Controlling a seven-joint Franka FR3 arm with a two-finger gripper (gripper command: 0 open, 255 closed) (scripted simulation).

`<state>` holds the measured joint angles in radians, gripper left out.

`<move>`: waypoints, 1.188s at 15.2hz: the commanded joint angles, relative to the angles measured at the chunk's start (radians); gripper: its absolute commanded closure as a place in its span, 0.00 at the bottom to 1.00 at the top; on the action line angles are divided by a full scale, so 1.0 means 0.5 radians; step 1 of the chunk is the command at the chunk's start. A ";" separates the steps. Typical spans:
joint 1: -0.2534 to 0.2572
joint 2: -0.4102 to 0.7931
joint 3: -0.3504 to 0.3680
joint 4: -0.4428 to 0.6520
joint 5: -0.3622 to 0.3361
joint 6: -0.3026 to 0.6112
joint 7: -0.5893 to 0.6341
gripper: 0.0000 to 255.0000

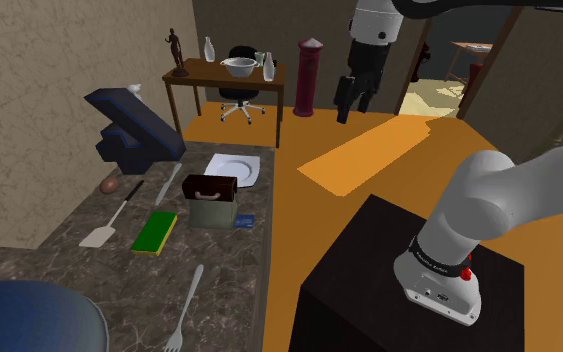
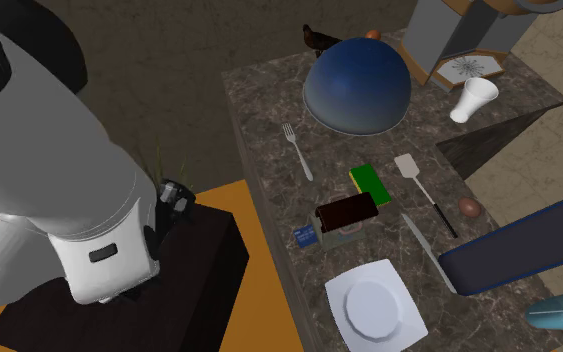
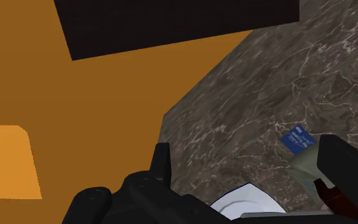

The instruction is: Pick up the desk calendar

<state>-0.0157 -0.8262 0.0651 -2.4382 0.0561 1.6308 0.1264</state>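
Note:
The desk calendar (image 1: pixel 212 200) stands on the marbled counter (image 1: pixel 231 285). It has a dark brown top and a grey-green base, and also shows in the second exterior view (image 2: pixel 346 215) and the wrist view (image 3: pixel 336 172). A small blue card (image 1: pixel 245 221) lies right beside it. My black gripper (image 1: pixel 354 108) hangs high over the orange floor, well off the counter's edge toward the shoulder view's right. Its fingers stand apart with nothing between them. Both fingers show in the wrist view, the right one overlapping the calendar in the picture.
Around the calendar lie a white plate (image 1: pixel 234 168), a green sponge (image 1: pixel 155 233), a spatula (image 1: pixel 104 230), a knife (image 1: pixel 169 185), a fork (image 1: pixel 184 310) and an egg (image 1: pixel 110 185). A blue dome (image 1: pixel 29 315) and a dark blue object (image 1: pixel 134 130) stand at the counter's ends. The black stand (image 1: pixel 369 290) sits beside the counter.

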 commanded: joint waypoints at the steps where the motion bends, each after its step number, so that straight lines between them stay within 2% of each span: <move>1: 0.000 0.000 0.000 0.000 0.000 0.000 0.000 0.00; 10: 0.153 0.675 0.018 0.158 0.097 0.442 -0.279 0.00; 18: 0.277 1.283 0.072 0.455 0.182 0.685 -0.523 0.00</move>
<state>0.1129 -0.2276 0.0934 -2.2413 0.1408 1.9643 -0.1248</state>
